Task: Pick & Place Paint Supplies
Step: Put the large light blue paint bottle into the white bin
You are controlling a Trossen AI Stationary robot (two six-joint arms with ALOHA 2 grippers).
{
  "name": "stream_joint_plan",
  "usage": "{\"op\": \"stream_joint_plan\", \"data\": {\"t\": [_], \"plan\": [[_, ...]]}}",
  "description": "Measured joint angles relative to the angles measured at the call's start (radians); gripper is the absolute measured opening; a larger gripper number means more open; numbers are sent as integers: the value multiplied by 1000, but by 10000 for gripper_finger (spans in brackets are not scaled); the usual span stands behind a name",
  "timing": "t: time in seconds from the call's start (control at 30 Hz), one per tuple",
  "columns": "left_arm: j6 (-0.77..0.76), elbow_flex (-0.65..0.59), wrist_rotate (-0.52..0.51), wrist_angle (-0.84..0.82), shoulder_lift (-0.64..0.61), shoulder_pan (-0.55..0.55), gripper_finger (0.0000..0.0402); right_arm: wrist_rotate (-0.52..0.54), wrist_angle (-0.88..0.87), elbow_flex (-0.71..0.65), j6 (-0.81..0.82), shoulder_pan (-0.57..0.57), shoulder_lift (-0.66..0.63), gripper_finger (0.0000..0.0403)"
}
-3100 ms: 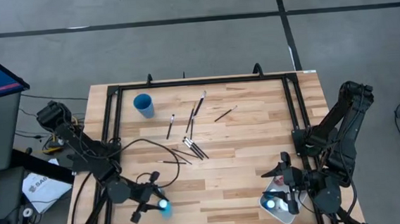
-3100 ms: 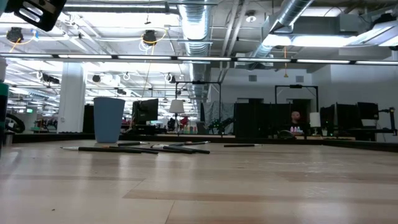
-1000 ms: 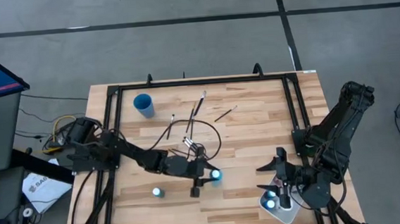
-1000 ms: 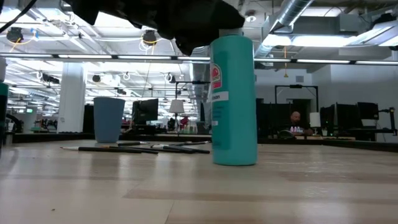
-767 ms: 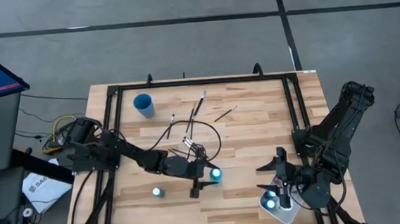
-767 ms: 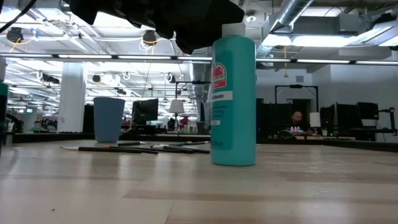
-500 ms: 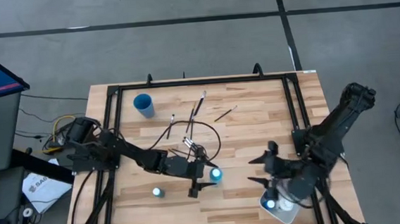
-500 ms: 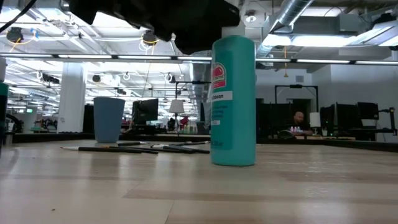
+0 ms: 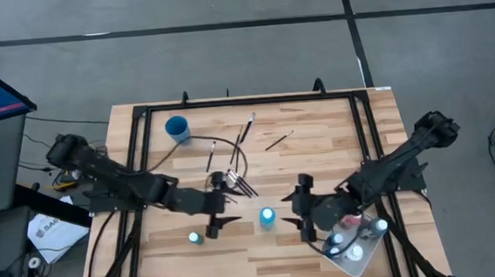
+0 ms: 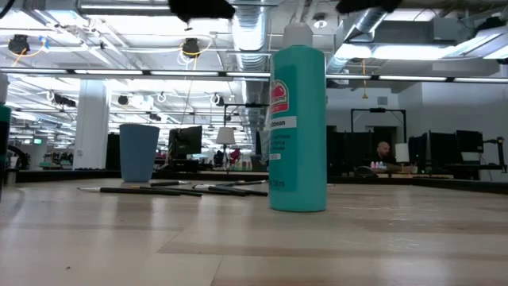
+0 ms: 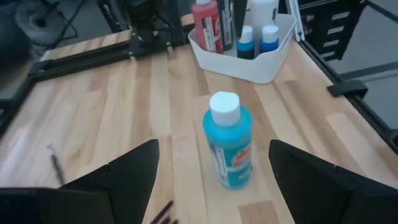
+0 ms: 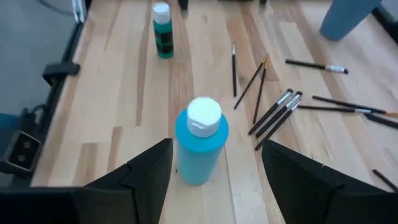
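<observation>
Tools (image 9: 219, 219) (image 9: 299, 206) spread wide, flanking teal bottle (image 9: 267, 217)

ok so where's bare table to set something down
Bare wood lies along the near edge of the table, and across the far right corner beyond the lone brush. It is crowded mid-table: the brush pile, the teal bottle between both open grippers, and the tray of bottles.

bright even overhead light; soft shadows; wrist views slightly blurred
</observation>
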Motion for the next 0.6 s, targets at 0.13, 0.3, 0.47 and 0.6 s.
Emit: {"op": "stream_joint_plan", "data": {"t": [0.13,0.3,0.47,0.6], "plan": [[-39,0,-35,-76,-93,-41,298,-48,52,0,-51,-31,30,241],[-55,0,-107,-137,-170,-93,298,-66,96,1,-104,-60,37,241],[-54,0,-162,-193,-229,-134,298,-83,101,1,-116,-92,37,241],[-55,0,-183,-202,-274,-152,298,-126,111,2,-117,-108,50,241]]}}
